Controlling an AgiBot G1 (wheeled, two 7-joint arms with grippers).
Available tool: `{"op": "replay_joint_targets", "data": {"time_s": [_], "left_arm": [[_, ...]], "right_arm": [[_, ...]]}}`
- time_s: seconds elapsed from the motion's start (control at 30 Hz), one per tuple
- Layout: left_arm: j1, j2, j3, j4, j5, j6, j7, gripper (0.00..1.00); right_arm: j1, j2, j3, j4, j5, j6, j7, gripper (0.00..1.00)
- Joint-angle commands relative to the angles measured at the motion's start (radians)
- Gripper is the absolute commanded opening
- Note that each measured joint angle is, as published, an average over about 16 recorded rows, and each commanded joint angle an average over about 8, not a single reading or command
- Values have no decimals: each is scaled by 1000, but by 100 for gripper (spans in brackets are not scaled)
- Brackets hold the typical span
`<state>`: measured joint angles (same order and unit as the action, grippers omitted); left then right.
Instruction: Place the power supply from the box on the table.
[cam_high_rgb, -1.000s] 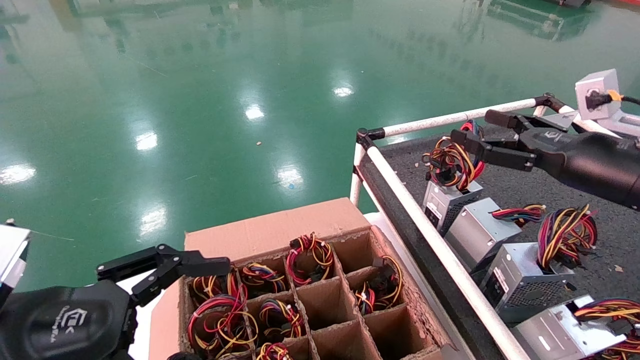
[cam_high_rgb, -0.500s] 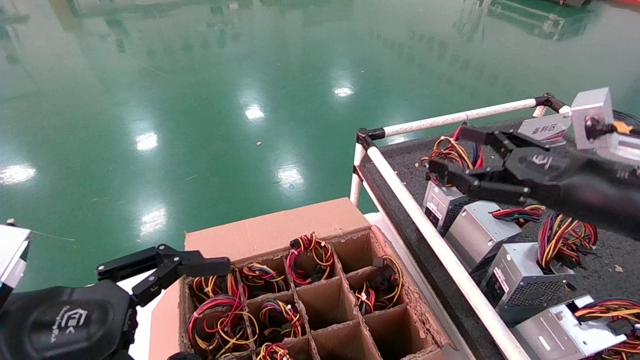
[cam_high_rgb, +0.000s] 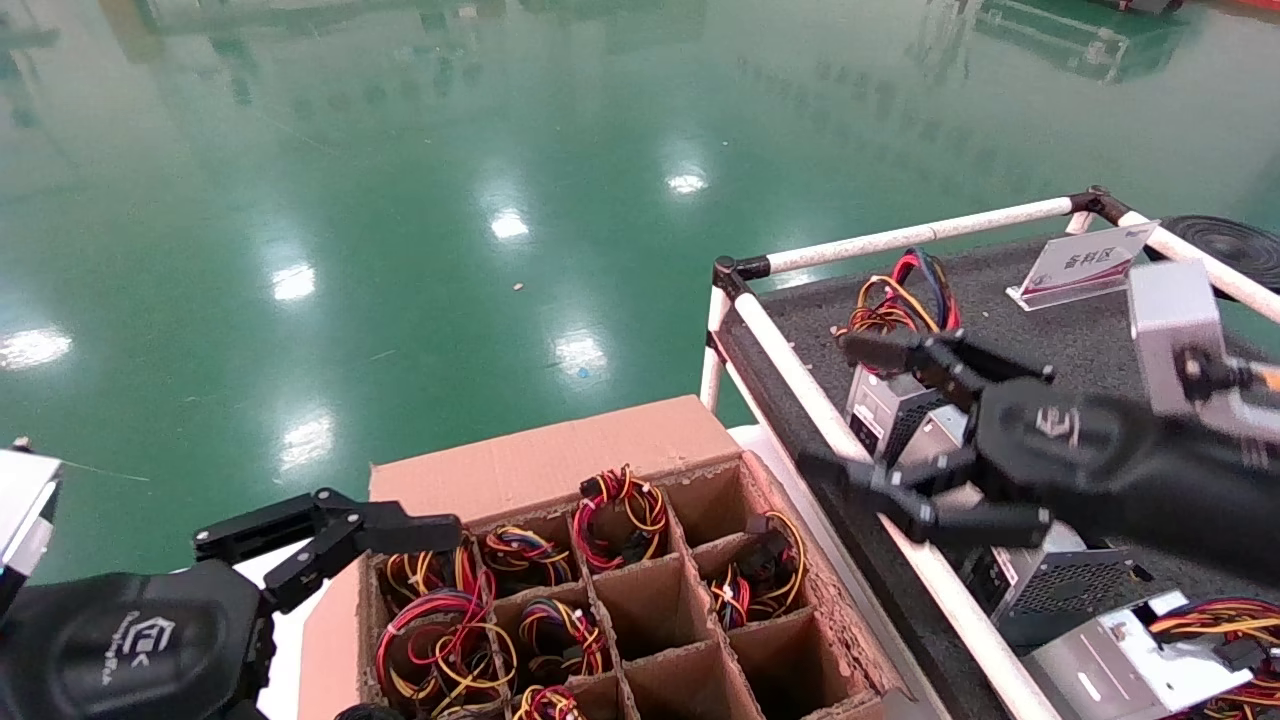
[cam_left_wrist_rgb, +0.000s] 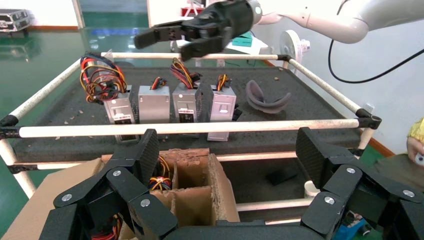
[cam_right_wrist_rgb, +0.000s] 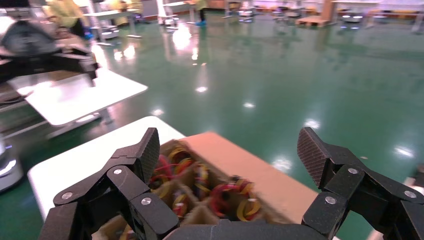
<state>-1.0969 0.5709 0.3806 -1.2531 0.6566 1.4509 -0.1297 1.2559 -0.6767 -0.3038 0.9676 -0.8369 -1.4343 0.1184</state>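
The box (cam_high_rgb: 560, 455) stands at the lower middle, its cells holding several power supplies that show as looped wire bundles (cam_high_rgb: 618, 515). More power supplies (cam_high_rgb: 1050, 580) stand in a row on the table (cam_high_rgb: 1050, 330). My right gripper (cam_high_rgb: 835, 405) hangs open and empty over the table's near rail (cam_high_rgb: 790, 360), between that row and the box. In the right wrist view the right gripper (cam_right_wrist_rgb: 230, 150) looks down on the box (cam_right_wrist_rgb: 250, 167). My left gripper (cam_high_rgb: 328, 532) is parked open at the box's left corner, and in the left wrist view this gripper (cam_left_wrist_rgb: 228, 155) is empty.
A white label stand (cam_high_rgb: 1085, 265) and a black round object (cam_high_rgb: 1230, 245) sit at the table's far side. A dark curved piece (cam_left_wrist_rgb: 267, 97) lies on the felt. The box rests on a white surface (cam_right_wrist_rgb: 75, 160) above green floor.
The right gripper has swung from above the farthest power supply's wires down and toward the box, crossing to the table's rail, still open. The left arm has not moved.
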Motion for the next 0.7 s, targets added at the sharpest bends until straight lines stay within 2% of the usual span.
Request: {"op": "replay_joint_targets", "data": {"time_s": [0.03, 0.47, 0.7], "left_arm": [[0, 0, 0, 0, 0, 0, 0, 100], [0, 0, 0, 0, 0, 0, 0, 100], [0, 0, 0, 0, 0, 0, 0, 100]], "right_arm": [[-25, 9, 3, 43, 14, -8, 9, 100], [-173, 63, 23, 303, 101, -59, 66, 100], [-204, 74, 27, 358, 120, -70, 75, 100]]}}
